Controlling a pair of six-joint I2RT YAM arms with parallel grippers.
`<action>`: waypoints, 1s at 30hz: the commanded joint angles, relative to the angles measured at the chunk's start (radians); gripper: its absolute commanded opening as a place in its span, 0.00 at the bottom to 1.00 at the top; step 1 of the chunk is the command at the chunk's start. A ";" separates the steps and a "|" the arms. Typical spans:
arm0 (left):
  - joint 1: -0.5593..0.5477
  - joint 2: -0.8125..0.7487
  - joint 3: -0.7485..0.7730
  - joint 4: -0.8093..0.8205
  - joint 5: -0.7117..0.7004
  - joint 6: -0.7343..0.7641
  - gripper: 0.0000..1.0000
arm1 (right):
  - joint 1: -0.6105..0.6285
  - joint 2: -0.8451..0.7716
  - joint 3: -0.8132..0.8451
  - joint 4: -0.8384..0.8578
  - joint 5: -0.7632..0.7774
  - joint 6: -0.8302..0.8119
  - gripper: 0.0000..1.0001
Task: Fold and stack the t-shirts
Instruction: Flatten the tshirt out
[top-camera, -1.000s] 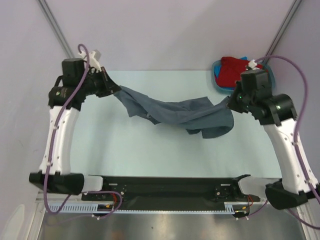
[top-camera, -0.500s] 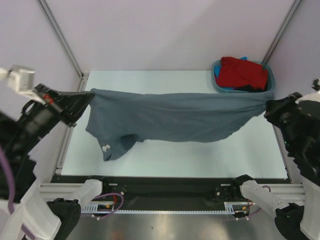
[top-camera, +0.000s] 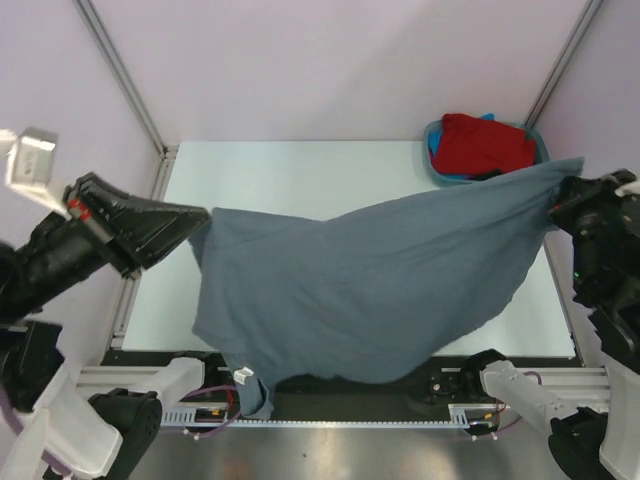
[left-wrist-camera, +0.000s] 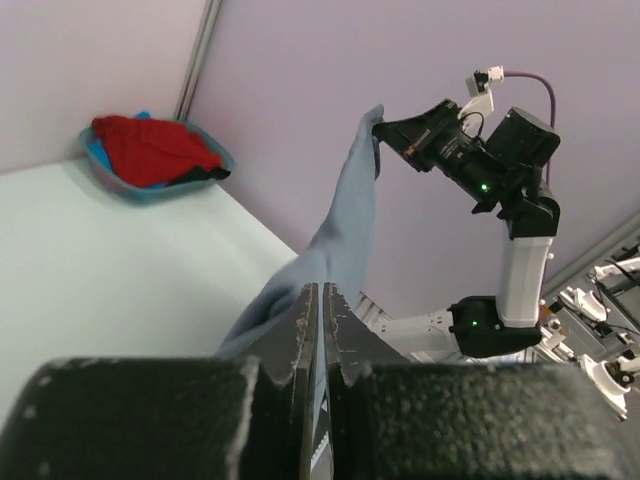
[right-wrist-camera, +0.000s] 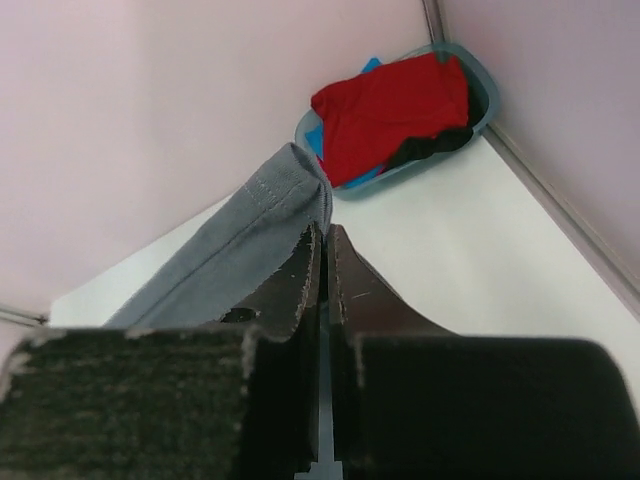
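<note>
The dark slate-grey t-shirt (top-camera: 370, 290) hangs spread in the air between both raised arms, and its lower edge reaches over the table's near rail. My left gripper (top-camera: 200, 222) is shut on its left corner; the cloth (left-wrist-camera: 345, 215) runs out from between the tips of the left gripper (left-wrist-camera: 321, 290). My right gripper (top-camera: 560, 190) is shut on the right corner, where a hemmed edge (right-wrist-camera: 240, 235) leaves the tips of the right gripper (right-wrist-camera: 325, 232). A bright red t-shirt (top-camera: 485, 145) lies bunched in the teal tub (top-camera: 436, 165) with bits of blue and black cloth.
The pale table (top-camera: 300, 170) lies below the hanging shirt. The tub stands at its back right corner. Metal frame posts (top-camera: 120, 70) rise at the back left and back right, against lilac walls. A black rail (top-camera: 450, 378) runs along the near edge.
The grey shirt, stretched as a narrow band half a second ago, now hangs as a wide sheet swung toward the near edge. Both arms stay raised; the left gripper has moved toward the near edge.
</note>
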 joint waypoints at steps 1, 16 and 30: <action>-0.001 0.046 -0.140 0.046 -0.002 0.024 0.08 | 0.004 0.070 -0.072 0.134 -0.033 -0.059 0.00; 0.075 0.659 -0.360 0.203 -0.212 0.374 0.01 | -0.007 0.634 -0.189 0.415 -0.160 -0.021 0.00; -0.013 0.894 -0.570 0.390 -0.028 0.233 0.26 | -0.013 1.139 0.384 0.275 -0.093 -0.024 0.00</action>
